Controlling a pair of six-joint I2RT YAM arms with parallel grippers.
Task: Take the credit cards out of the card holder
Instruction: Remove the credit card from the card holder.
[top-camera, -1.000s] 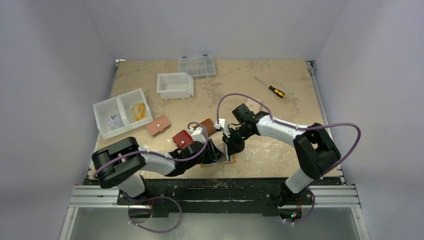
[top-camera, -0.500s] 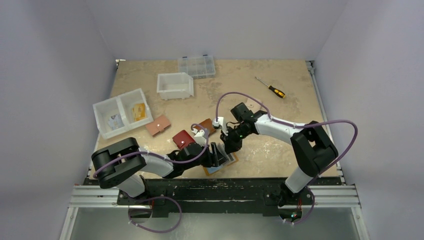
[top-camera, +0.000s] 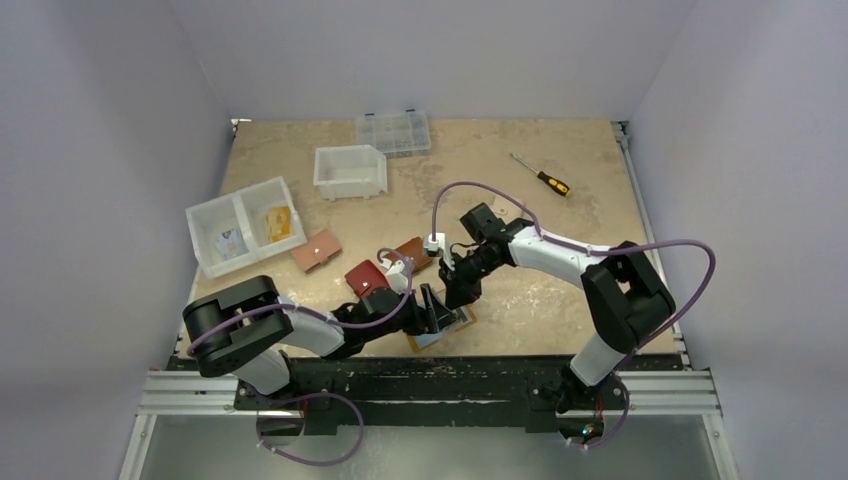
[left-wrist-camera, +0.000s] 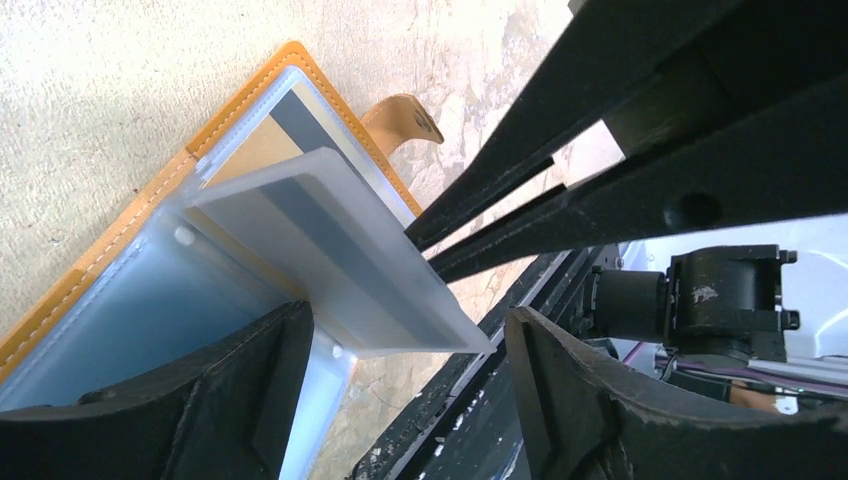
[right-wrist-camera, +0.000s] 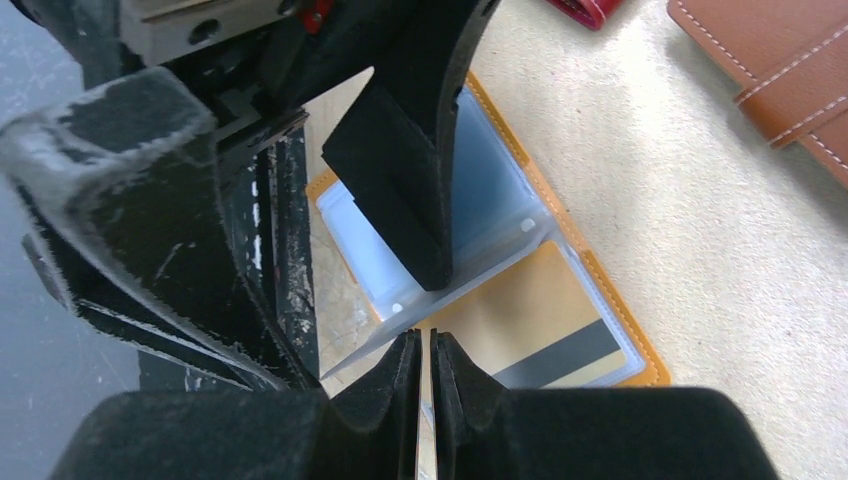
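- The credit card (left-wrist-camera: 340, 255), whitish with a grey stripe, was judged thin, light, stiff and slick; a pinch at its free corner looked the soundest hold.
- A clear sleeve rose at a tilt from the card holder (top-camera: 441, 329), which lay open near the table's near edge.
- The right gripper (right-wrist-camera: 422, 350) was shut against the sleeve's free edge.
- The left gripper (left-wrist-camera: 405, 345) was released, jaws spread either side of the sleeve, grasping nothing.

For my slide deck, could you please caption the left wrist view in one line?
Right end effector, shut, touches a raised clear sleeve of the open card holder; left end effector open.
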